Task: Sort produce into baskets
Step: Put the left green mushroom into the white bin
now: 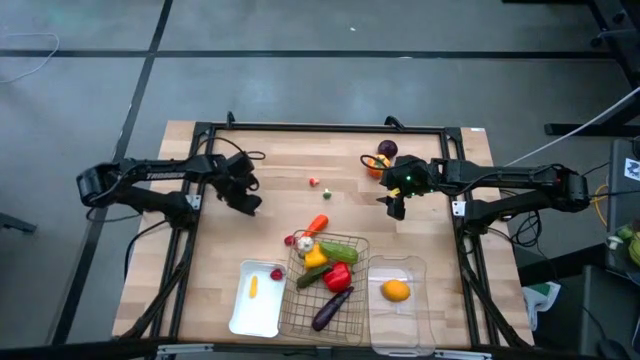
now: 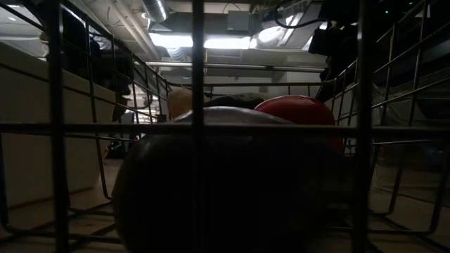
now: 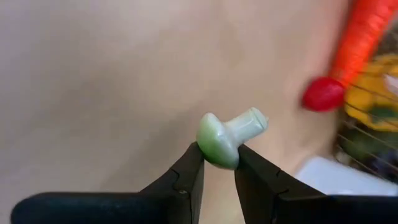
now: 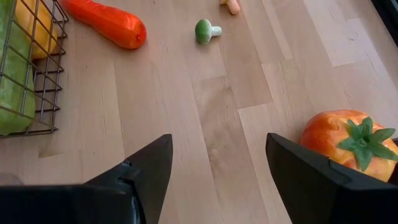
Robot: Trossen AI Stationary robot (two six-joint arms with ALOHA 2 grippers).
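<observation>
left tool pinched on green mushroom, stem angled away; right tool wide above surface.

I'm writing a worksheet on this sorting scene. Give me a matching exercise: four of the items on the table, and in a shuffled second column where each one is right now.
Items:
1. orange
2. eggplant
3. green mushroom
4. carrot

Places:
A. on the bare table beside the wire basket
B. between the left gripper's fingers
C. in the clear bin
D. in the wire basket

Pairs: 1-C, 2-D, 3-B, 4-A
</observation>
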